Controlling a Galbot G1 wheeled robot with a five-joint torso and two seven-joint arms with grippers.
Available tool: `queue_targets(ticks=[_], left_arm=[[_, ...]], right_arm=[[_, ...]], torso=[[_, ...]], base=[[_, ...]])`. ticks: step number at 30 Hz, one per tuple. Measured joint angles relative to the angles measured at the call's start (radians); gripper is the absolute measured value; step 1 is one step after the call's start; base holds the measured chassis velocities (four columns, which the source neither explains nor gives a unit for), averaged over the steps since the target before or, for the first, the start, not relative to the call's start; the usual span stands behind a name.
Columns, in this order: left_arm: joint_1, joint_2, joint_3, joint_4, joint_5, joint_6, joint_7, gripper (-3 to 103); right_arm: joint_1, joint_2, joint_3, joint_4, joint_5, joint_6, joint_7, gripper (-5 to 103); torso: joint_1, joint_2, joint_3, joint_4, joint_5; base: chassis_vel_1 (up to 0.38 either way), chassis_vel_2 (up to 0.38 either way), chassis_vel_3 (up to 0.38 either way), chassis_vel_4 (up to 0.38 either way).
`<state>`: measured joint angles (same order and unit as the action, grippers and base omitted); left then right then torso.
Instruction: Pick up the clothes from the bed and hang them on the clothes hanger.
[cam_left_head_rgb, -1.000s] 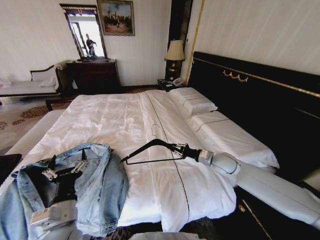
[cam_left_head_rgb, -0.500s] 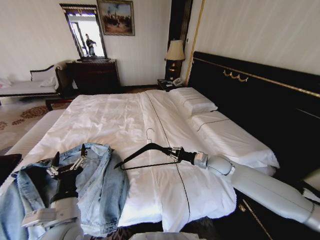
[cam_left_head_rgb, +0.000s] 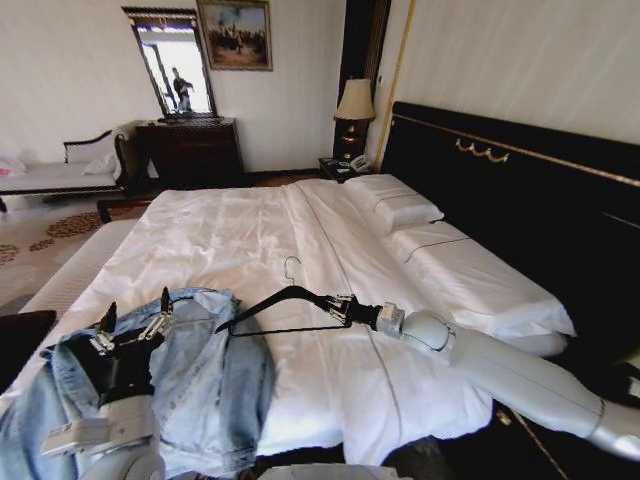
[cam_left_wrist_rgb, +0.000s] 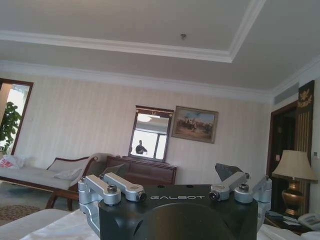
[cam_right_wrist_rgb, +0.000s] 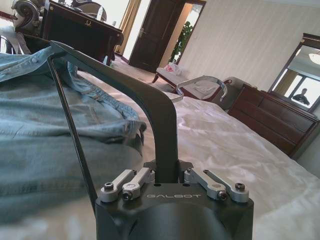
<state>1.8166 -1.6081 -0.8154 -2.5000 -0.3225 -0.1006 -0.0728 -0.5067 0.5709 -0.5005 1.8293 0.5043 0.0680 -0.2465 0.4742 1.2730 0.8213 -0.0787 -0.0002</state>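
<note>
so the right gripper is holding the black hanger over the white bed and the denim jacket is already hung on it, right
Not quite. The right gripper does hold the black hanger over the white bed, but the denim jacket is not on it: the head view shows it lying on the bed's near corner, beside the hanger's tip.

faded blue jacket (cam_left_head_rgb: 210, 380) (denim), black hanger (cam_left_head_rgb: 275, 308), white bed (cam_left_head_rgb: 240, 230)

Soft daylight fills the room, brightest on the plain white bed sheets (cam_left_head_rgb: 250, 230), which nearly wash out. The tall black headboard (cam_left_head_rgb: 520, 200) stays dark with little detail. The wall mirror (cam_left_wrist_rgb: 151, 132) reflects a bright window. The head view bends straight lines near its edges.
</note>
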Motion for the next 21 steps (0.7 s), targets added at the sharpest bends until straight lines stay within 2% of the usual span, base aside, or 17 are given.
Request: queue_targets(ticks=[13, 18, 21], left_arm=[[0.0, 0.0, 0.001, 0.0, 0.007, 0.0, -0.001, 100], [0.004, 0.0, 0.001, 0.0, 0.01, 0.0, -0.001, 100], [0.007, 0.0, 0.001, 0.0, 0.012, 0.0, -0.001, 100]], right_arm=[[-0.027, -0.014, 0.028, 0.0, -0.006, 0.009, -0.015, 20], [-0.029, -0.015, 0.03, 0.001, -0.006, 0.011, -0.019, 20], [-0.03, -0.014, 0.03, 0.002, -0.006, 0.015, -0.019, 20]], torso=[[0.0, 0.0, 0.0, -0.0001, -0.0001], [0.0, 0.0, 0.0, 0.0003, -0.0001], [0.0, 0.0, 0.0, -0.0003, 0.0006]], base=[[0.25, 0.315, -0.252, -0.307], [0.245, 0.227, -0.224, -0.202], [0.23, 0.185, -0.22, -0.178]])
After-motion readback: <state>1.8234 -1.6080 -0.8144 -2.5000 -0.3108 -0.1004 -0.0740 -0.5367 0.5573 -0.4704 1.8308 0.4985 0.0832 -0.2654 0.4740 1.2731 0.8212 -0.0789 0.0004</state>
